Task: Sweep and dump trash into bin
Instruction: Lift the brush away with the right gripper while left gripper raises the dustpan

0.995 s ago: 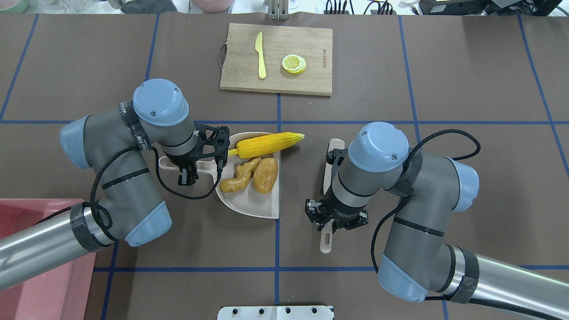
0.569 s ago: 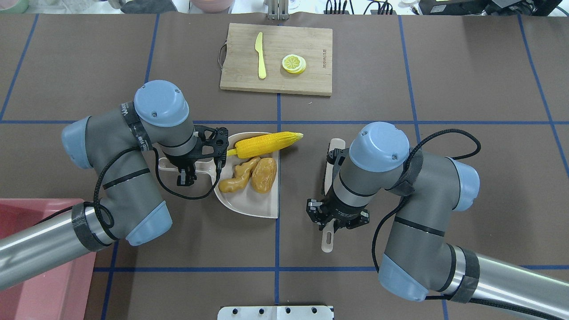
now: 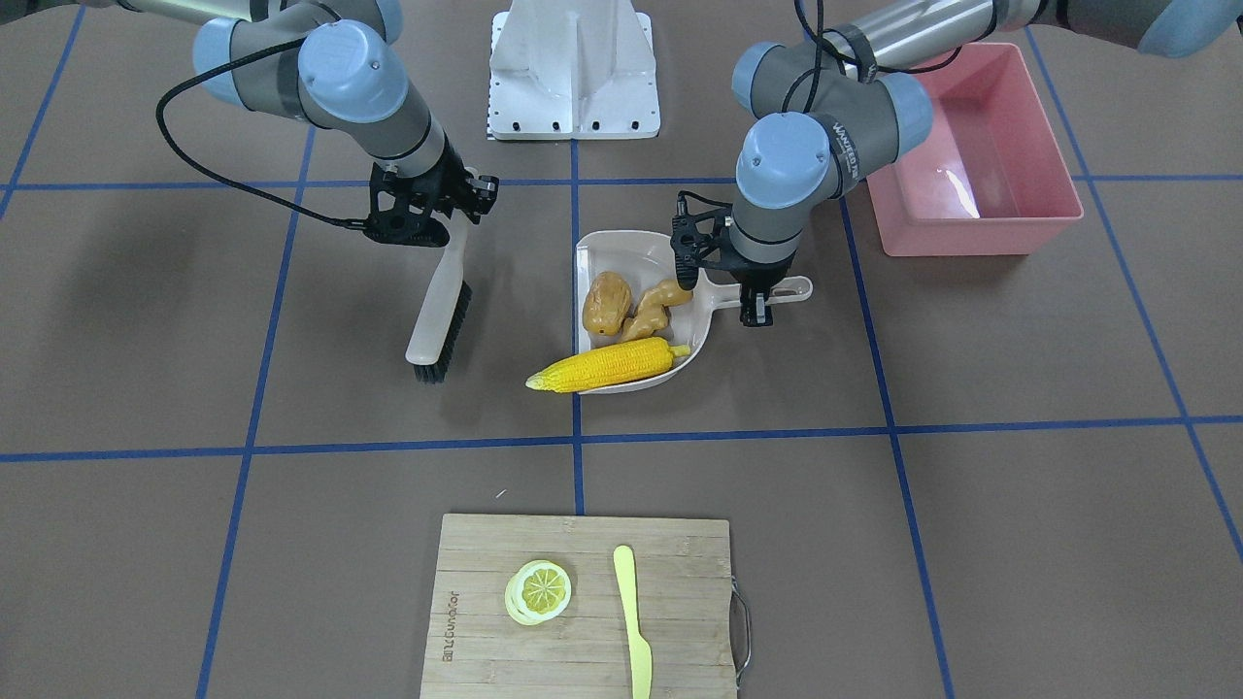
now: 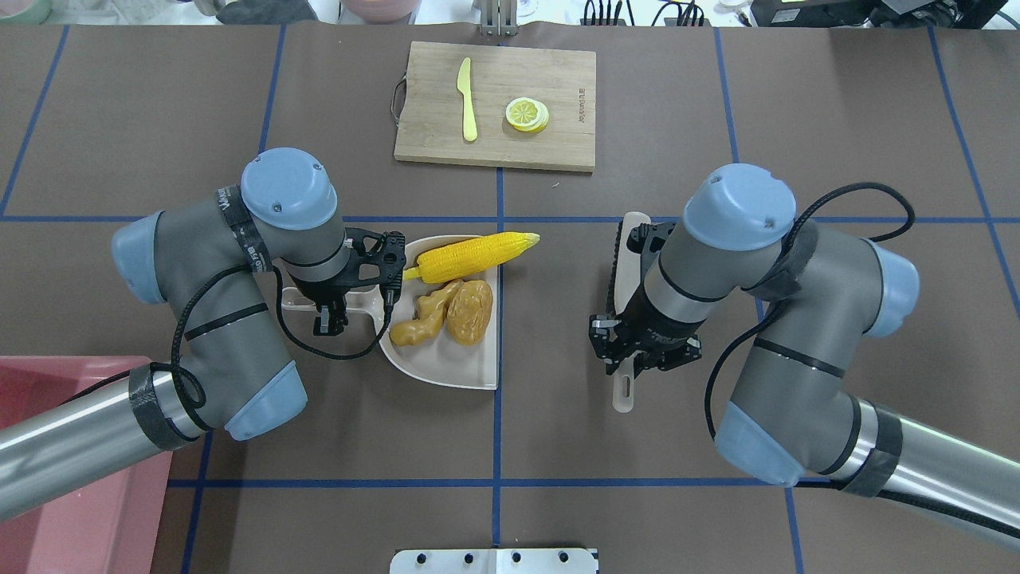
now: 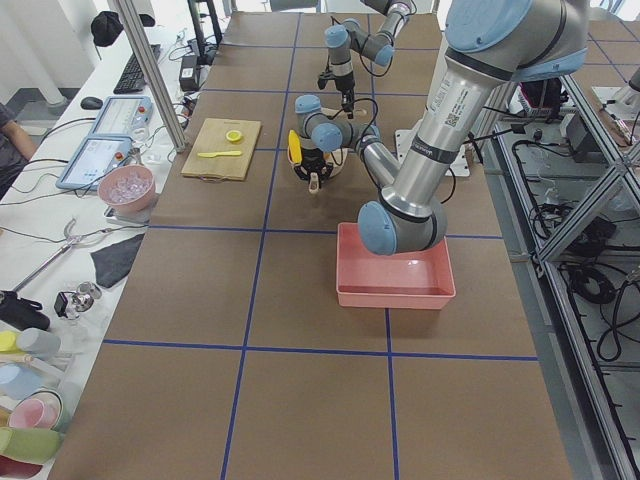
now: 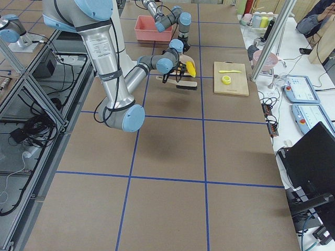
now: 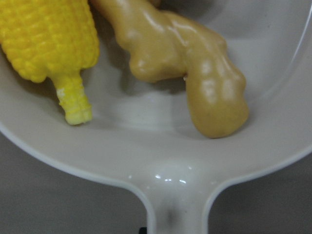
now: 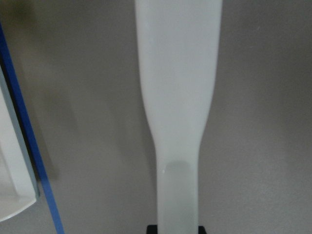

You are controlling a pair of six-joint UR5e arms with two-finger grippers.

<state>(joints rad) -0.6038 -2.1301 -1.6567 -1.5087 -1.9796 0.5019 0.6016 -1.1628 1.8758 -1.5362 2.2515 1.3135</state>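
Observation:
The corn cob (image 4: 470, 257), potato (image 4: 470, 311) and ginger root (image 4: 418, 319) lie in the beige dustpan (image 4: 446, 368) at mid table. The corn's tip sticks out over the dustpan's open edge. My left gripper (image 4: 331, 307) is shut on the dustpan's handle (image 3: 791, 288). The left wrist view shows the corn (image 7: 48, 34) and ginger (image 7: 195, 73) close up in the pan. My right gripper (image 4: 637, 359) is shut on the handle of a beige brush (image 3: 437, 311), well right of the dustpan. The pink bin (image 4: 80, 510) stands at the near left corner, partly under my left arm.
A wooden cutting board (image 4: 558, 80) lies at the far middle with a pale yellow knife (image 4: 467, 100) and a lemon slice (image 4: 527, 114) on it. A white mount plate (image 4: 494, 560) sits at the near edge. Blue tape lines cross the brown table.
My right arm has carried the brush to the right and a little farther away from the dustpan. My left gripper and the dustpan with the trash have shifted slightly left.

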